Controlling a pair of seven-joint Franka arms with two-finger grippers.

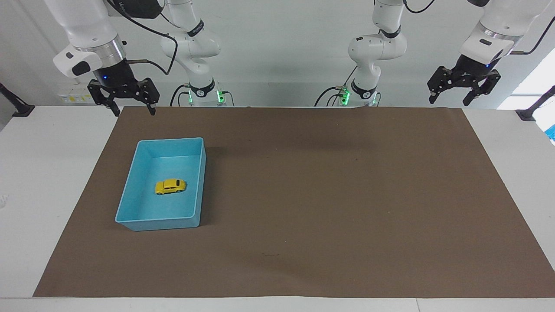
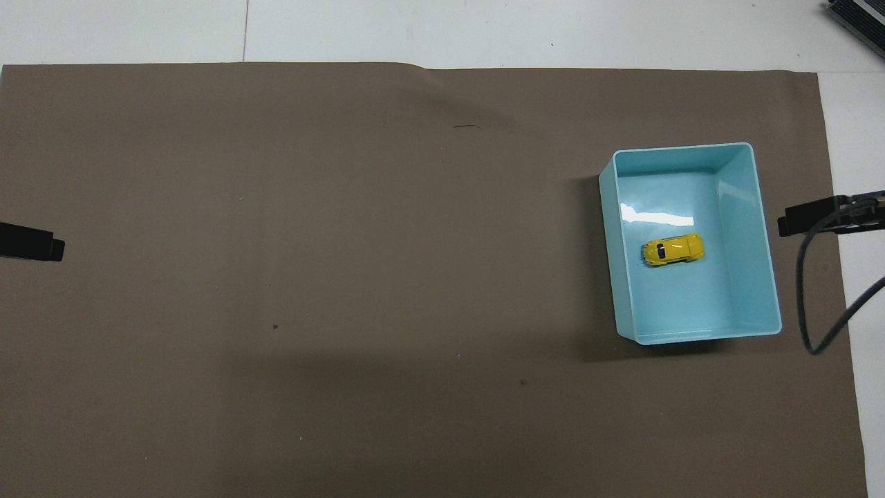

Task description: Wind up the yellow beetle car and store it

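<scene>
The yellow beetle car (image 1: 170, 186) (image 2: 673, 250) rests on its wheels on the floor of a light-blue bin (image 1: 130, 193) (image 2: 760, 228), which stands on the brown mat toward the right arm's end of the table. My right gripper (image 1: 132, 111) hangs open and empty in the air over the mat's edge at the right arm's end, well clear of the bin; one fingertip (image 2: 802, 220) shows in the overhead view. My left gripper (image 1: 451, 100) hangs open and empty above the mat's side edge at the left arm's end, with one fingertip (image 2: 31, 243) in the overhead view.
A brown mat (image 1: 303, 195) (image 2: 346, 277) covers most of the white table (image 1: 43, 173). A grey cable (image 2: 805, 297) loops down beside the bin at the right arm's end. Both arm bases stand at the robots' edge of the table.
</scene>
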